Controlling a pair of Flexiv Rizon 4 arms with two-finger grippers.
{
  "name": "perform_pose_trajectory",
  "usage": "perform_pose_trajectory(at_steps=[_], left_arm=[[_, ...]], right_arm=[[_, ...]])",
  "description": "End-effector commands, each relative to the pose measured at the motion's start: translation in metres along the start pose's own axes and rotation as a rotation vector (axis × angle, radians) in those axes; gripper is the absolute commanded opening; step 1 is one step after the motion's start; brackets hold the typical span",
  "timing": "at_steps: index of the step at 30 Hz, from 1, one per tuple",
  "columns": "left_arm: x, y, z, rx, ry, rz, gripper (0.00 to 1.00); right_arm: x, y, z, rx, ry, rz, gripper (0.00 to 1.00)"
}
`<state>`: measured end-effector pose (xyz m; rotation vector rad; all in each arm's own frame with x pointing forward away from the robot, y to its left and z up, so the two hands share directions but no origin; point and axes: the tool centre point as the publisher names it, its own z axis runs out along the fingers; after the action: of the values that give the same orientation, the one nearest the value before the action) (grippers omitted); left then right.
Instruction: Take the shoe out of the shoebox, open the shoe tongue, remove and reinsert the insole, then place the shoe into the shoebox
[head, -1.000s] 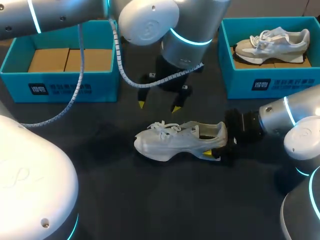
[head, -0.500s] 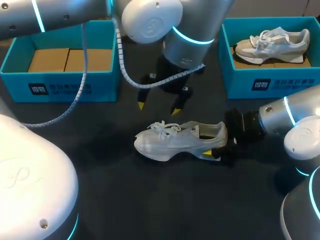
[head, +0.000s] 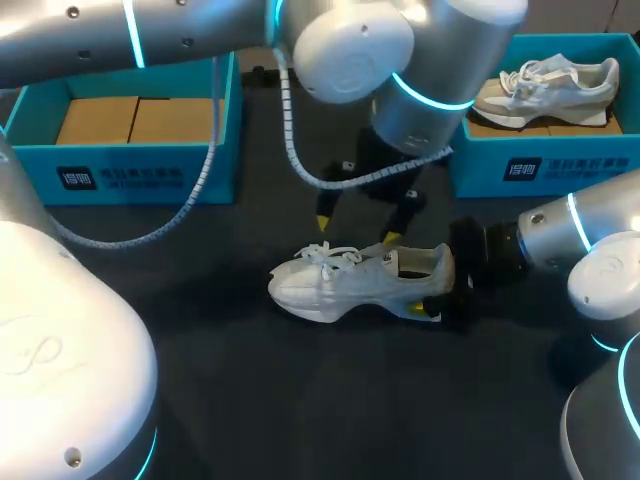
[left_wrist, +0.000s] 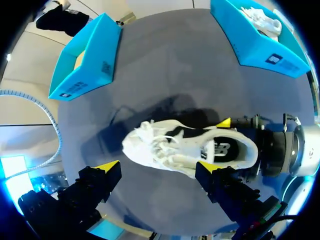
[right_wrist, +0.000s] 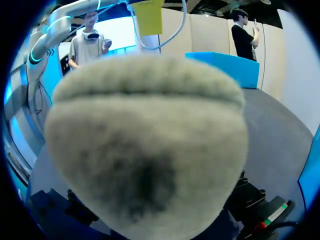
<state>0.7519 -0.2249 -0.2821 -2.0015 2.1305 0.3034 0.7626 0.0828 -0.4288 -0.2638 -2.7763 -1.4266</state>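
A white shoe (head: 345, 283) stands on the dark table, toe to the left; in the left wrist view the shoe (left_wrist: 185, 150) lies right under my left gripper. My left gripper (head: 357, 230) hangs open just above the laces and tongue, yellow tips spread wide to either side, touching nothing. My right gripper (head: 432, 288) comes in low from the right and is shut on the shoe's heel, one yellow fingertip (head: 415, 305) on the near side and one fingertip (left_wrist: 223, 122) on the far side. In the right wrist view the heel (right_wrist: 145, 150) hides the fingers.
An open blue shoebox (head: 120, 175) with cardboard inside stands at the back left. A second blue box (head: 540, 168) at the back right holds another pale shoe (head: 545, 88). My left arm's large elbow hangs over the table's middle.
My left arm has swung to the right and brought its open gripper closer over the shoe's tongue. The shoe and the right gripper have stayed put.
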Motion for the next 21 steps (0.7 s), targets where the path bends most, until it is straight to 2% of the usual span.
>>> perform_pose_trajectory(at_steps=[1, 5, 14, 21], left_arm=[[0.017, -0.003, 0.008, -0.015, 0.009, 0.017, 1.00], [0.027, -0.004, 0.014, -0.014, 0.063, 0.017, 1.00], [0.038, -0.004, 0.029, 0.002, 0.100, 0.021, 1.00], [0.046, -0.006, 0.044, 0.006, 0.087, 0.007, 1.00]], right_arm=[[0.000, -0.001, 0.004, 0.007, -0.002, 0.002, 0.00], [0.000, -0.001, 0.004, 0.007, -0.002, 0.002, 0.00], [0.000, -0.001, 0.004, 0.007, -0.002, 0.002, 0.00], [0.000, -0.001, 0.004, 0.007, -0.002, 0.002, 0.00]])
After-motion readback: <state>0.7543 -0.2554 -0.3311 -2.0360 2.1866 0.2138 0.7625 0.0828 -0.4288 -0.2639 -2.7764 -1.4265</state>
